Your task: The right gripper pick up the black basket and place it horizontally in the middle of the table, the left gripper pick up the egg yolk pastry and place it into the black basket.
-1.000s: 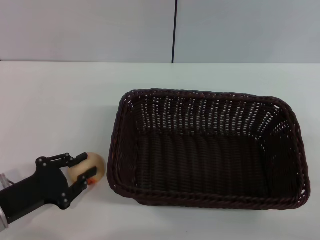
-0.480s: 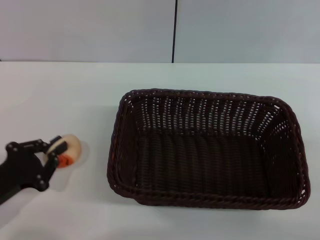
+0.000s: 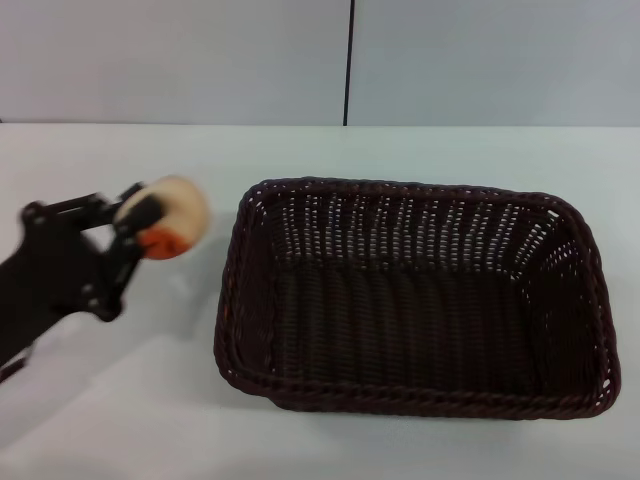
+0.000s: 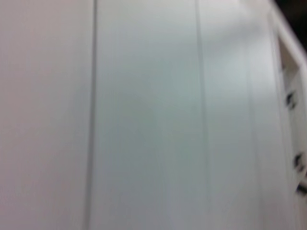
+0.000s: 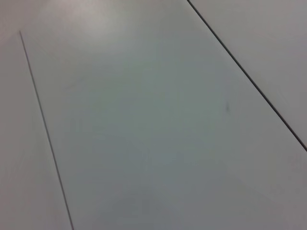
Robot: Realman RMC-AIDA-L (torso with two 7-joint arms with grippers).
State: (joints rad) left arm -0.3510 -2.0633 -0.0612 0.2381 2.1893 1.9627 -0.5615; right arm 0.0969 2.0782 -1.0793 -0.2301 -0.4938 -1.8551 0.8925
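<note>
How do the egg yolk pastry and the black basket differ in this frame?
The egg yolk pastry is small, round and pale with an orange patch; the black basket is large, rectangular and dark woven wicker. The pastry is held off the table in the left end effector; the basket rests on it. The pastry sits beside the basket's left end, not inside; the basket holds nothing.

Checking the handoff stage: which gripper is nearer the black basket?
Left. The left gripper, shut on the egg yolk pastry, is beside the black basket; the right gripper is out of view.
</note>
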